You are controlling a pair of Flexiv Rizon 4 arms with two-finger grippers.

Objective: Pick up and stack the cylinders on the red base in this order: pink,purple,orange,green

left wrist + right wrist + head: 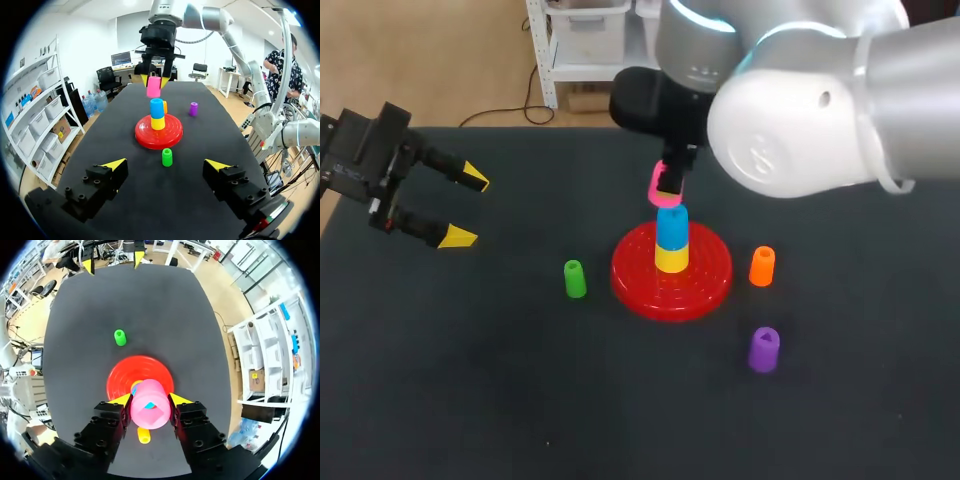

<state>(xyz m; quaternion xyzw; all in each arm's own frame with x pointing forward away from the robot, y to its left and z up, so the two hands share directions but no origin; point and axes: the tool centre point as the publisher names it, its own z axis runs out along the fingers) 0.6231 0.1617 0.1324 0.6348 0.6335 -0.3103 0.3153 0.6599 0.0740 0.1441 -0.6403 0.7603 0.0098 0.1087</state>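
Pink cylinder clamped between the fingers of the right end effector, just above the stacked blue cylinder.

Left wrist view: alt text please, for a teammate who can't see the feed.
The right gripper holds the pink cylinder just above a blue cylinder stacked on a yellow cylinder at the middle of the red base. The green cylinder stands on the table ahead of the open left gripper, the orange cylinder and purple cylinder beyond the base.
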